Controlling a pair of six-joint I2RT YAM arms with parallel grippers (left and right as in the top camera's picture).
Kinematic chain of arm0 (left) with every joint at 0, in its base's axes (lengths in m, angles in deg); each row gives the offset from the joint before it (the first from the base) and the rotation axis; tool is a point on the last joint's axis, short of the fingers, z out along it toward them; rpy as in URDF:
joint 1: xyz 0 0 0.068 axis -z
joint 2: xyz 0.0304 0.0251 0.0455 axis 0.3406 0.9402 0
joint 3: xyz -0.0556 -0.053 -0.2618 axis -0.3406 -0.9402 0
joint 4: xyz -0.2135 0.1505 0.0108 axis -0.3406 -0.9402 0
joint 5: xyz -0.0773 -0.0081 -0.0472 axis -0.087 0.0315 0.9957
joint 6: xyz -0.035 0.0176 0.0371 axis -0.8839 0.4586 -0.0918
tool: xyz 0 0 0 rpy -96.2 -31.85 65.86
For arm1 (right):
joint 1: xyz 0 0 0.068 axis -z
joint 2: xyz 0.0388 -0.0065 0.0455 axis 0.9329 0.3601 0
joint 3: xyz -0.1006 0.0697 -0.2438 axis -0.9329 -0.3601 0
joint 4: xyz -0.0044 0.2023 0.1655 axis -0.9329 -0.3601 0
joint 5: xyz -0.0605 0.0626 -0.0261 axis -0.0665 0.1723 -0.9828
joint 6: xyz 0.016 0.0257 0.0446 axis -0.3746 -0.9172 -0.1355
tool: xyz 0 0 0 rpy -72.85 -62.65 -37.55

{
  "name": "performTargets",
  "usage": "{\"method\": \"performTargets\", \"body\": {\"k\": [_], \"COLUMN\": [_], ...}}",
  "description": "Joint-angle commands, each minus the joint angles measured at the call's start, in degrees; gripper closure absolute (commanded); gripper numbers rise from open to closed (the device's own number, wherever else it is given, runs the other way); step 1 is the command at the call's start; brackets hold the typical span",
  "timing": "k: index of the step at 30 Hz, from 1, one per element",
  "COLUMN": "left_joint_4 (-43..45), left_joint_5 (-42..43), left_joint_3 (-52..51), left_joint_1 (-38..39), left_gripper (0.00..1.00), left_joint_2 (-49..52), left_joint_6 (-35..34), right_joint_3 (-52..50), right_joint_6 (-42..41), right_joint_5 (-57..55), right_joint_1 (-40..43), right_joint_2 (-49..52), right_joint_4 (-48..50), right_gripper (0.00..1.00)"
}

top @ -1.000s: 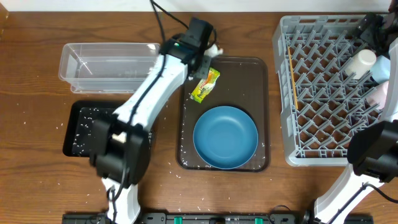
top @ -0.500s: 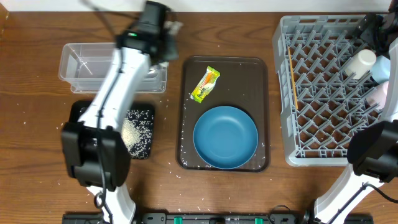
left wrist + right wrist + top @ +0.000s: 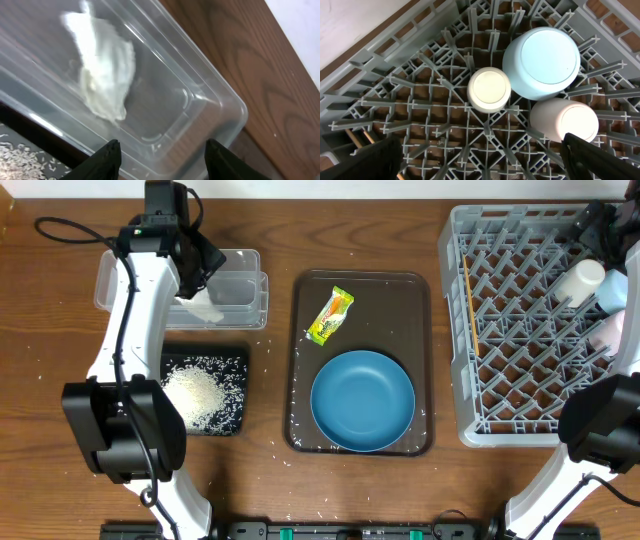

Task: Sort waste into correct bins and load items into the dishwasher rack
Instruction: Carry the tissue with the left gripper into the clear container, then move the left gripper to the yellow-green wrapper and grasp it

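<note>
My left gripper (image 3: pixel 200 262) (image 3: pixel 162 155) hangs open over the clear tub (image 3: pixel 240 280) (image 3: pixel 200 95) with nothing between its fingers. A crumpled white napkin (image 3: pixel 205 308) (image 3: pixel 102 75) lies loose inside the tub, blurred in the left wrist view. The snack wrapper (image 3: pixel 331 316) and the dark blue bowl (image 3: pixel 362 400) sit on the brown tray (image 3: pixel 420 300). Rice (image 3: pixel 195 392) is heaped in the black tray (image 3: pixel 235 360). My right gripper (image 3: pixel 487 160) stands open above the grey rack (image 3: pixel 520 330) (image 3: pixel 420 75), over the pale blue bowl (image 3: pixel 541 62), white cup (image 3: pixel 489 89) and pink cup (image 3: pixel 565 122). Chopsticks (image 3: pixel 470 310) lie in the rack's left side.
Stray rice grains (image 3: pixel 280 445) are scattered on the wooden table between the black tray and the brown tray, and on the brown tray itself. The left arm (image 3: pixel 130 350) stretches over the black tray's left part. The right arm's base (image 3: pixel 605 430) covers the rack's near right corner.
My left arm swung left from the brown tray's top edge to over the clear tub. Its jaws opened and the napkin dropped into the tub. The right arm has not moved.
</note>
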Motion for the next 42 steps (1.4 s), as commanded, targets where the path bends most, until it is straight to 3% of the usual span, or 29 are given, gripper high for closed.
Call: {"method": "performTargets", "body": {"k": [1, 5, 10, 15, 23, 36, 42], "left_joint_4": [0.0, -0.02, 0.07, 0.46, 4.33, 8.07, 8.0], "left_joint_5": [10.49, 22.45, 19.71, 16.02, -3.39, -3.39, -0.59], "left_joint_3": [0.09, 0.09, -0.31, -0.94, -0.94, -0.94, -1.01], "left_joint_1": [1.27, 5.46, 13.16, 19.96, 25.27, 25.11, 25.14], "left_gripper": [0.46, 0.47, 0.45, 0.36, 0.33, 0.34, 0.42], "left_joint_2": [-1.88, -1.88, -1.81, -0.31, 6.49, 16.48, 18.4], "left_joint_6": [10.51, 27.12, 37.09, 44.5, 45.24, 46.27, 46.21], "right_joint_3": [0.44, 0.44, 0.44, 0.44, 0.44, 0.44, 0.44], "right_joint_6": [-0.9, -0.9, -0.9, -0.9, -0.9, -0.9, -0.9], "right_joint_5": [-0.42, -0.42, -0.42, -0.42, -0.42, -0.42, -0.42], "right_joint_1": [-0.17, -0.17, -0.17, -0.17, -0.17, -0.17, -0.22], "right_joint_2": [-0.22, -0.24, -0.22, -0.22, -0.22, -0.22, -0.22], "right_joint_4": [0.02, 0.02, 0.02, 0.02, 0.02, 0.02, 0.02], "right_gripper": [0.01, 0.01, 0.01, 0.01, 0.01, 0.01, 0.01]}}
